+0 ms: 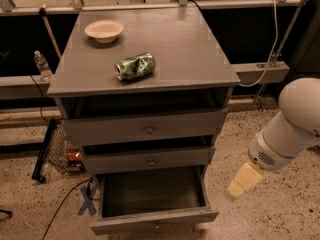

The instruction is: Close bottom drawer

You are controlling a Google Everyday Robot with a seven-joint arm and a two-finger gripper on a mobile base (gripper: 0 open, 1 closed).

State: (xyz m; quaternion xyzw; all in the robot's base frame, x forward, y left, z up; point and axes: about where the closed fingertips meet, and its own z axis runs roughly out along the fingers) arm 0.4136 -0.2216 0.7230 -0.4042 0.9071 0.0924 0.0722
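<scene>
The bottom drawer (pixel 154 220) of the grey wooden cabinet (pixel 145 59) stands pulled far out, its inside bare and its front at the lower edge of the camera view. The middle drawer (pixel 150 161) and top drawer (pixel 148 129) sit slightly out, each with a small round knob. My gripper (pixel 243 180) is to the right of the cabinet, beside the open bottom drawer's right side and apart from it, on the white arm (pixel 292 124).
A white bowl (pixel 104 30) and a crushed green can (pixel 135 66) lie on the cabinet top. A water bottle (pixel 42 65) stands at the left. A black wire rack (pixel 52 149) and cables lie on the speckled floor left of the cabinet.
</scene>
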